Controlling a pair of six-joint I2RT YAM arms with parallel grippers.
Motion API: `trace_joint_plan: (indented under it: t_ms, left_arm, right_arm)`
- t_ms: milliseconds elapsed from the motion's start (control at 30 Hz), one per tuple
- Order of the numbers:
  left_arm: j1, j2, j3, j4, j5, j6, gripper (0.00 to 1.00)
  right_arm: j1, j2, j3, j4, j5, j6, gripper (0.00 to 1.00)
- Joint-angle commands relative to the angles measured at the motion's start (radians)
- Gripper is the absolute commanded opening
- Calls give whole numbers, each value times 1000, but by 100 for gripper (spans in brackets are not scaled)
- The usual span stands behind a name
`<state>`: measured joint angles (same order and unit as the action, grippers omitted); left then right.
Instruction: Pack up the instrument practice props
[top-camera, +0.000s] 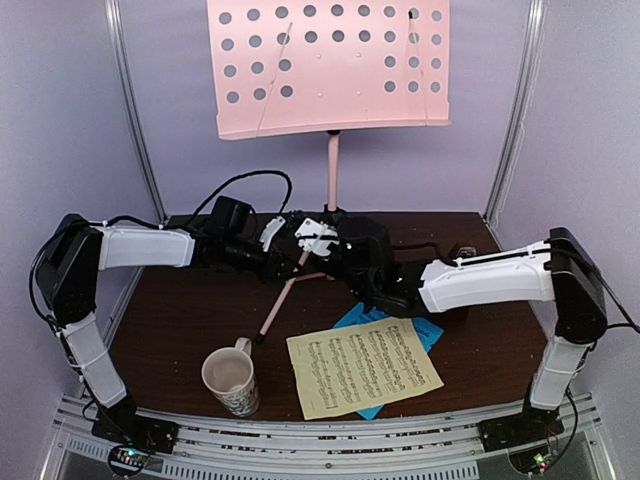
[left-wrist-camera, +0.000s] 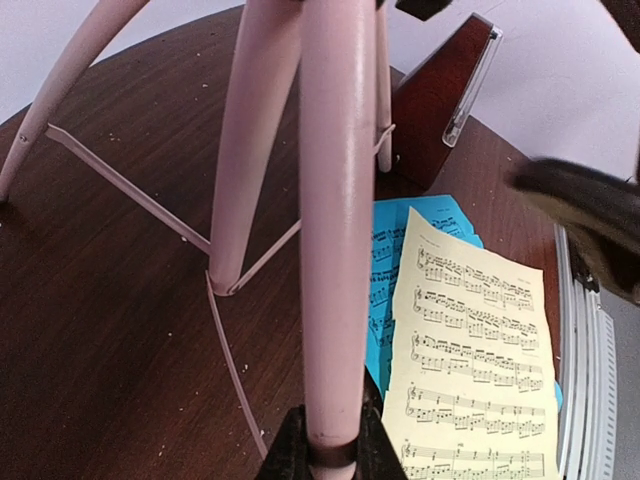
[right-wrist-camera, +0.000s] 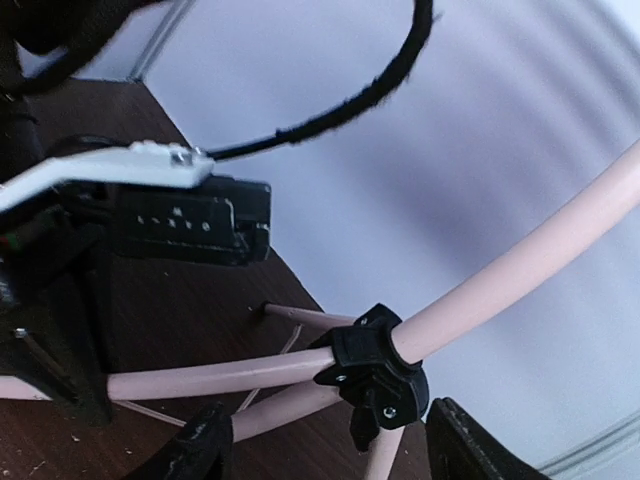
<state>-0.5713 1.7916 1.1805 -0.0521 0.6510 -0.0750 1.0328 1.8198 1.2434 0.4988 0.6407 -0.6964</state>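
Note:
The pink music stand (top-camera: 333, 165) stands at the back, its perforated desk (top-camera: 330, 65) up high. My left gripper (top-camera: 312, 242) is shut on a pink tripod tube (left-wrist-camera: 335, 250), which sits between its fingers (left-wrist-camera: 290, 450). My right gripper (right-wrist-camera: 335, 445) is open, and its fingers (right-wrist-camera: 200, 450) straddle the legs just below the black tripod hub (right-wrist-camera: 378, 372). The dark red-brown metronome (left-wrist-camera: 440, 100) stands to the right of the legs; the arms hide it in the top view. A pale-yellow sheet (top-camera: 365, 365) lies over a blue sheet (top-camera: 405, 325) at the front right, and both show in the left wrist view (left-wrist-camera: 480, 340).
A cream patterned mug (top-camera: 232, 380) stands at the table's front edge, left of the sheets. One stand leg (top-camera: 280, 305) reaches toward the mug. Metal frame posts and pale walls enclose the dark wooden table (top-camera: 180, 320). A black cable (right-wrist-camera: 330, 110) hangs over the left wrist.

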Motion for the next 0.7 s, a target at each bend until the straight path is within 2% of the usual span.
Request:
trace_joint_plan:
  t_ms: [0, 233, 333, 533, 667]
  left_arm:
    - [25, -10, 25, 19, -62, -39, 0]
    - [24, -11, 24, 19, -67, -39, 0]
    - [24, -9, 24, 18, -67, -39, 0]
    - [24, -9, 24, 18, -67, -39, 0]
    - [23, -9, 25, 18, -65, -41, 0]
  right_arm:
    - [-24, -178, -70, -40, -237, 418, 71]
    - [-192, -259, -244, 47, -490, 1295, 74]
    - [-239, -237, -268, 65, -563, 1586, 72]
    - [-246, -173, -228, 127, -658, 1830, 69]
    - [-246, -151, -241, 191, -645, 1970, 67]
